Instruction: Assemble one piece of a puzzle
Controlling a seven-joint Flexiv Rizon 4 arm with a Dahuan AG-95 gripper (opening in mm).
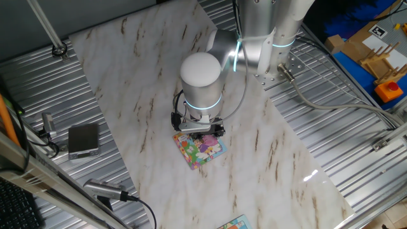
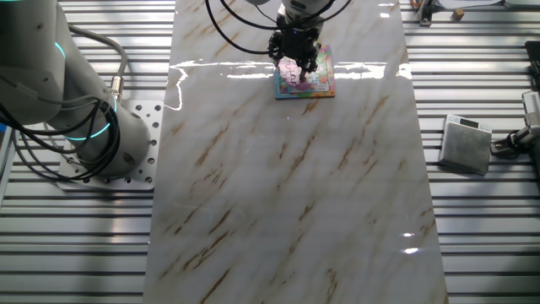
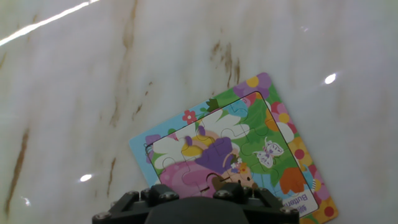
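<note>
The puzzle [image 3: 236,158] is lying flat on the marble-patterned tabletop [image 2: 287,186], roughly lined up with the table edges. In the hand view its picture is showing pink and purple figures at the centre, a white butterfly on green toward 3 o'clock, and a border of coloured flowers. Printed text at the 5 o'clock corner is reading "Butterf", the remainder being cut off by the frame edge. The separate piece cannot be told apart from the seated pieces in any view.

The gripper [image 1: 202,130] is hanging directly over the puzzle [image 1: 199,149], low above its surface; whether it is touching the board cannot be told. The fingers are hidden behind the black hand body at 6 o'clock in the hand view, so their spread cannot be told.

A second board [image 1: 234,224] is showing as a sliver at the 6 o'clock edge of one fixed view. A grey box [image 2: 467,143] is sitting on the ribbed metal at 3 o'clock in the other fixed view.
</note>
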